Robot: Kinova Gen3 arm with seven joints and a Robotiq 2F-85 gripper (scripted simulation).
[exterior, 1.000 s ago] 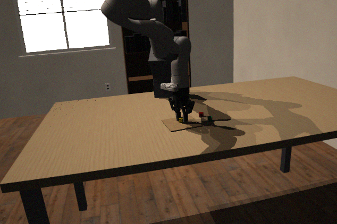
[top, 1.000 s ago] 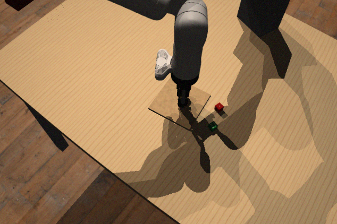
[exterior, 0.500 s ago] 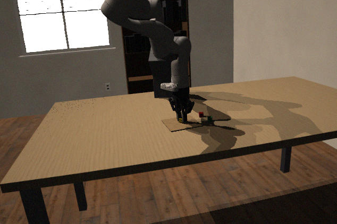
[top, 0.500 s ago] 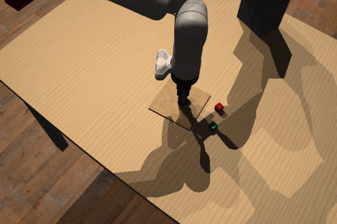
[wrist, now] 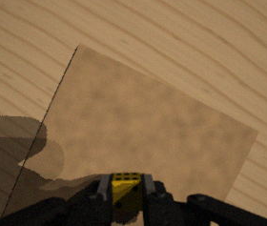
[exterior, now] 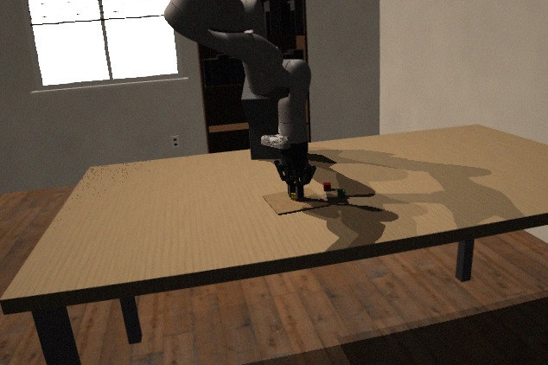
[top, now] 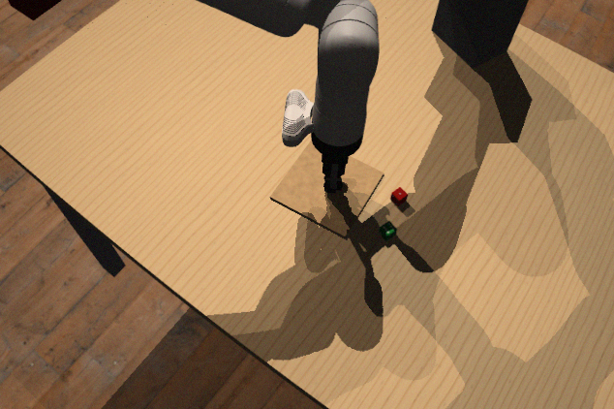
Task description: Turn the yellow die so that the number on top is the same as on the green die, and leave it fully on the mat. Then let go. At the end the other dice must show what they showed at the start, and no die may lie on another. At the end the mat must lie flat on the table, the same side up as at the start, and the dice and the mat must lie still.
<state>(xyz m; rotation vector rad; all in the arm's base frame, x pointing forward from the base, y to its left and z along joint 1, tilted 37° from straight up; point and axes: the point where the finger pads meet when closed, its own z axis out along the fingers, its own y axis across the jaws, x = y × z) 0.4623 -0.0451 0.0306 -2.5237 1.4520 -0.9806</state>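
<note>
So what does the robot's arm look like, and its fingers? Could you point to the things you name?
The arm (top: 344, 77) (exterior: 293, 108) is smooth, rounded and grey, with thin dark lines around its joints. A pale, ridged lump sticks out near its lower end. The fingers (top: 333, 188) (exterior: 296, 195) are black and jointed, with greyer inner pads. No cable shows.

yellow die (exterior: 294, 195) (wrist: 127, 194) | black pips | between end effector (top: 333, 189) (exterior: 296, 196) (wrist: 127, 188) fingers | over mat (top: 307, 185) (exterior: 283, 207) (wrist: 145, 123)
</note>
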